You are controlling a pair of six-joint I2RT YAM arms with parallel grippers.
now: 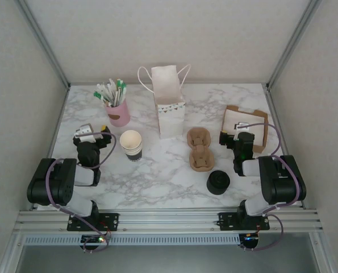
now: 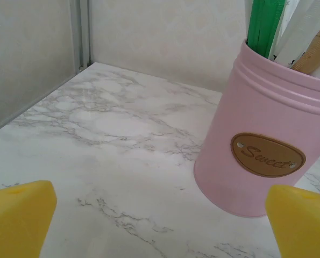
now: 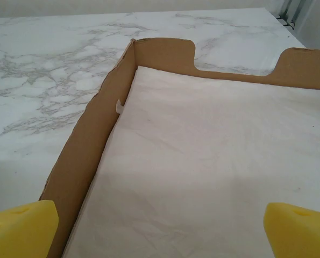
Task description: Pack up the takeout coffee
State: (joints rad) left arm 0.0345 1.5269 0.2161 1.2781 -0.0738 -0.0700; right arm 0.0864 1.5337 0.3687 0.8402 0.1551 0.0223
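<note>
My left gripper (image 2: 160,223), right gripper (image 3: 160,228) spread wide, empty. Small stack of cream-over-dark-brown paper cups (image 1: 130,145), lidless, stands left of centre, beside left gripper. Likely light, crushable: pinch mid-wall gently

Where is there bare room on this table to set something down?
Bare tabletop: front centre, between the lidless cream-and-dark paper cup stack and the black plastic lid stack; back right, between the white paper bag and brown cardboard tray. The middle row is crowded.
</note>
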